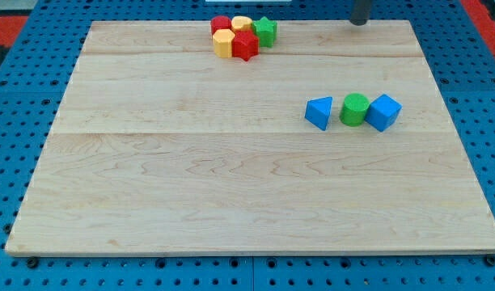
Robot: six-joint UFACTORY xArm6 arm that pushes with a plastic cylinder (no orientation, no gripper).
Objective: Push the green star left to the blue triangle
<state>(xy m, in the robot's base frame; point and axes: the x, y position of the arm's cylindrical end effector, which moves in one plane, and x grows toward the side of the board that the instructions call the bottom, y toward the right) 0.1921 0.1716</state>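
The green star (265, 31) sits at the view's top centre, at the right end of a tight cluster of blocks. The blue triangle (319, 112) lies right of the board's middle, well below and to the right of the star. My tip (358, 21) shows at the view's top edge, right of the green star and apart from it, above the blue triangle's row.
The cluster holds a red block (221, 24), a yellow block (242, 23), a yellow hexagon (223, 43) and a red star (245, 45). A green cylinder (354, 109) and a blue cube (383, 111) stand right of the triangle. The wooden board (231, 186) lies on a blue pegboard.
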